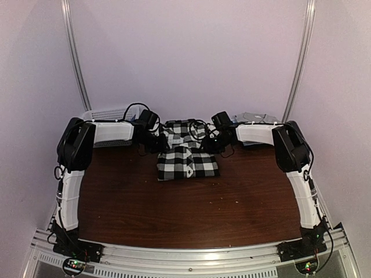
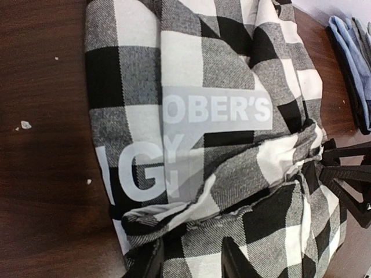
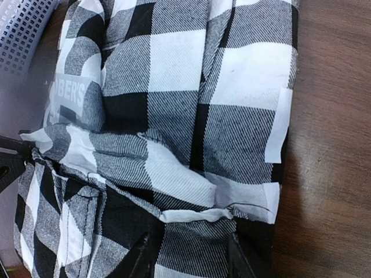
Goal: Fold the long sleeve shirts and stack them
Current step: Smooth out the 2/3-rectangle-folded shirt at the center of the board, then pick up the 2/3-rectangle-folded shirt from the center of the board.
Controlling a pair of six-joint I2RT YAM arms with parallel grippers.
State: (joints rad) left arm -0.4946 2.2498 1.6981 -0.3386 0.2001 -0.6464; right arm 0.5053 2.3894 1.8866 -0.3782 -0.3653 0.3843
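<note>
The black-and-white checked shirt (image 1: 188, 165) lies partly folded at the back middle of the brown table (image 1: 174, 214). Its rear part is bunched and raised between the two grippers. My left gripper (image 1: 155, 139) comes in from the left, and in the left wrist view it (image 2: 191, 263) is open over a fold of checked cloth. Pale lettering (image 2: 214, 110) shows on the shirt's inner side. My right gripper (image 1: 211, 142) comes in from the right, and it (image 3: 191, 258) is open at the opposite edge of the same shirt (image 3: 174, 116). A folded light blue shirt (image 2: 351, 52) lies beyond.
A white perforated basket (image 1: 107, 113) stands at the back left, behind the left arm, and it (image 3: 23, 35) also shows in the right wrist view. Grey folded cloth (image 1: 252, 117) sits at the back right. White walls close in the back and sides.
</note>
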